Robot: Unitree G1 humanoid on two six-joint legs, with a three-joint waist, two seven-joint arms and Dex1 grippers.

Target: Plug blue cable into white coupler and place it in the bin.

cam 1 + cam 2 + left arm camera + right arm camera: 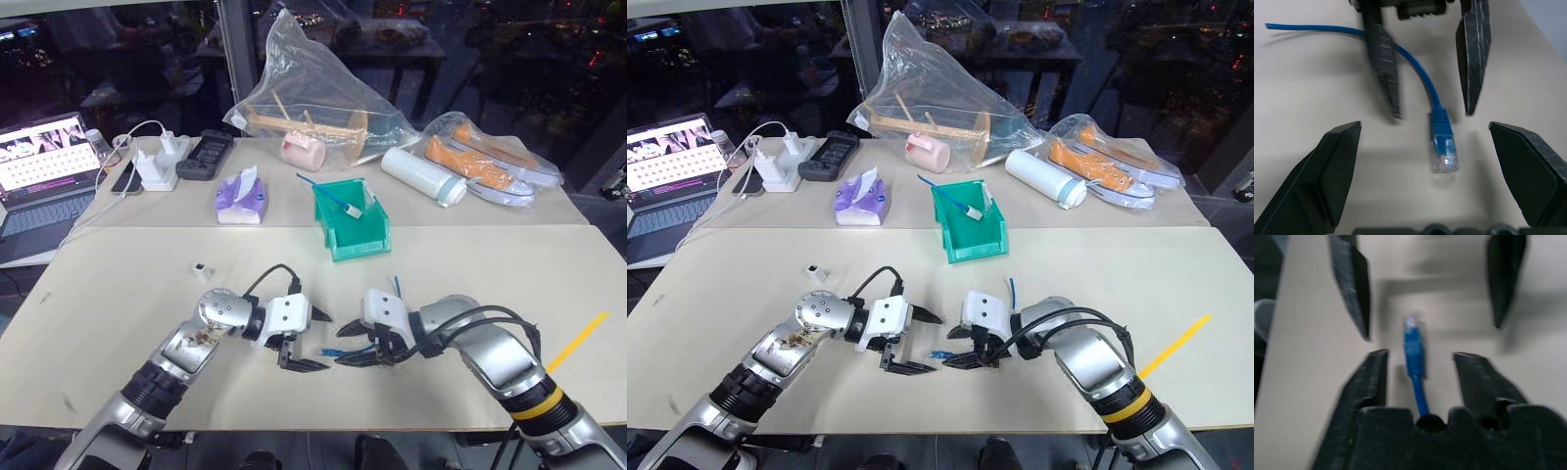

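Nothing is plugged yet: cable (1442,142) lies between both grippers' wide fingers, coupler (200,267) apart, bin (353,227) waits.

A: Was there any writing you could make out anywhere on the table?

B: No. The laptop (44,157) at the tabletop's far left corner had a lit screen with rows of small tiles, but nothing on it could be read.

A: What about the tissue pack (241,197) or the white bottle (423,176) near the far edge?

B: The pack carried a purple print and the bottle a plain band; no words or numbers were legible on either.
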